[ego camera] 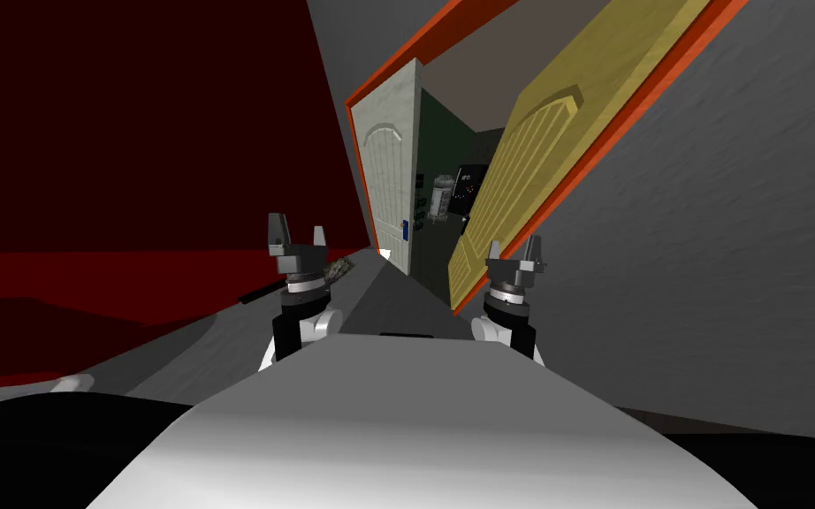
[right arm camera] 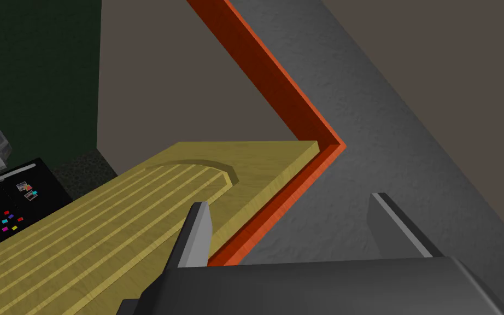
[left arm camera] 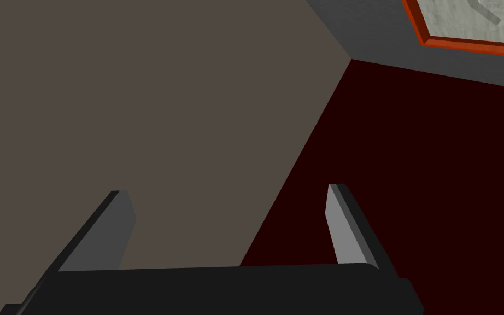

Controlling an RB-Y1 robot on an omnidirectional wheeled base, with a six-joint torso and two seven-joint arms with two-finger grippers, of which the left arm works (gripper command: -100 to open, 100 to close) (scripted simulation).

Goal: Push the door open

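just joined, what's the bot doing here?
The robot faces a doorway with an orange frame and two leaves: a pale door on its left and a yellow door on its right. A gap between them shows the room beyond. The right gripper is open, raised beside the yellow door near the frame; contact can't be told. The left gripper is open and holds nothing.

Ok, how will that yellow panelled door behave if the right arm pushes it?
The yellow door looks a thick rigid slab, so probably no flex. Its edge sits by the orange frame, so it should swing there, not slide. The right gripper has thin fingers that may skid.
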